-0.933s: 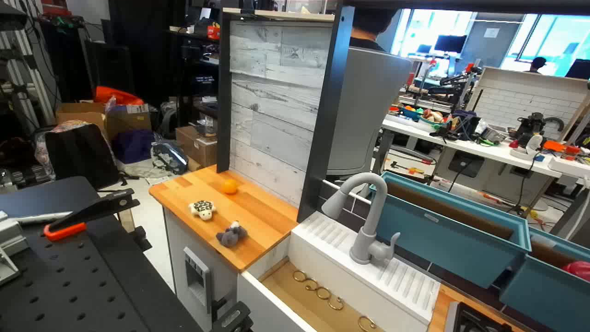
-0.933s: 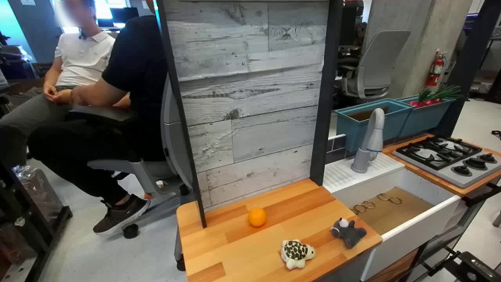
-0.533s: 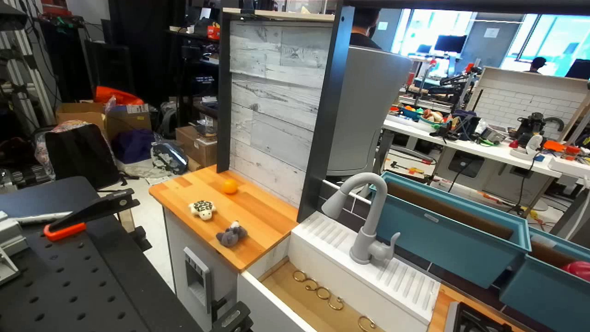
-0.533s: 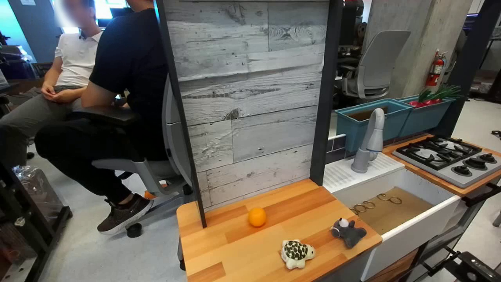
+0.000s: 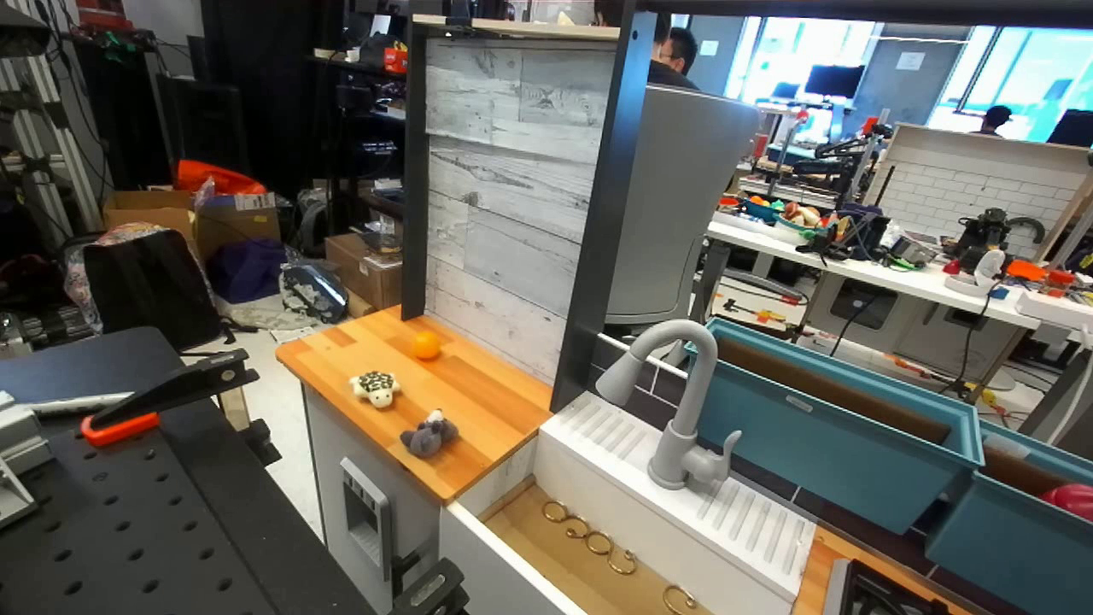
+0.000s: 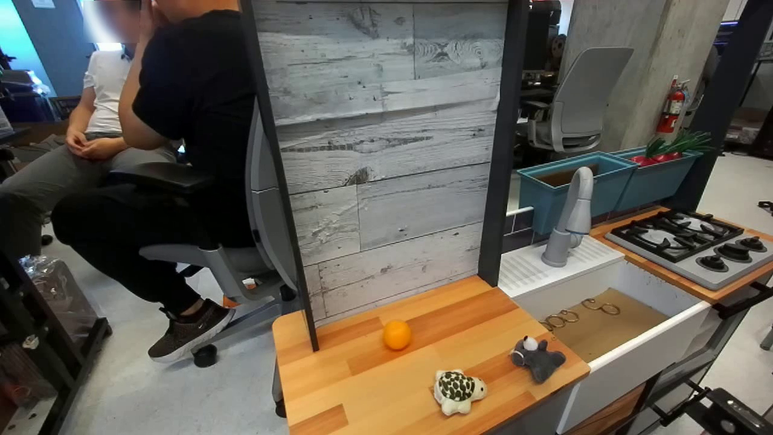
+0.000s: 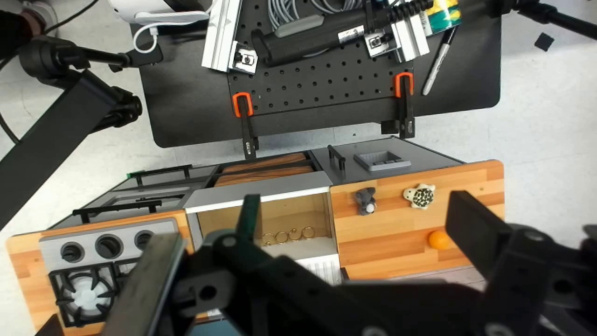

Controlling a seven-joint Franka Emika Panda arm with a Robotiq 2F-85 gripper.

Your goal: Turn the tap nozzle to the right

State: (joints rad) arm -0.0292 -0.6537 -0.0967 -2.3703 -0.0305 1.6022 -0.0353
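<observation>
Wrist view: the end effector (image 7: 347, 228) is hanging with its fingers (image 7: 473, 231) spread wide, pinching nothing.
Blind spot: its dark body is covering the patch where the tap nozzle (image 5: 702, 367) is probably standing, so a move steered by this view alone could be ending in a blow from above.
Wide fingers: arriving this far apart, one could be snagging the small handle (image 5: 710, 465) while its partner is missing the tap nozzle.
Draining board (image 7: 322, 268): a ribbed strip is showing just past the end effector's edge; pushing low near the base (image 5: 670, 470) could be rocking the tap nozzle there instead of swivelling it.
Gap: neither exterior view is showing the end effector, so it is presumably hovering well apart from the tap nozzle, probably higher up.
Tap nozzle: it is rising from that draining board in both exterior views, between the sink (image 5: 495, 566) and the blue planter (image 5: 837, 444), and is leaning towards the wooden worktop (image 5: 482, 380).
</observation>
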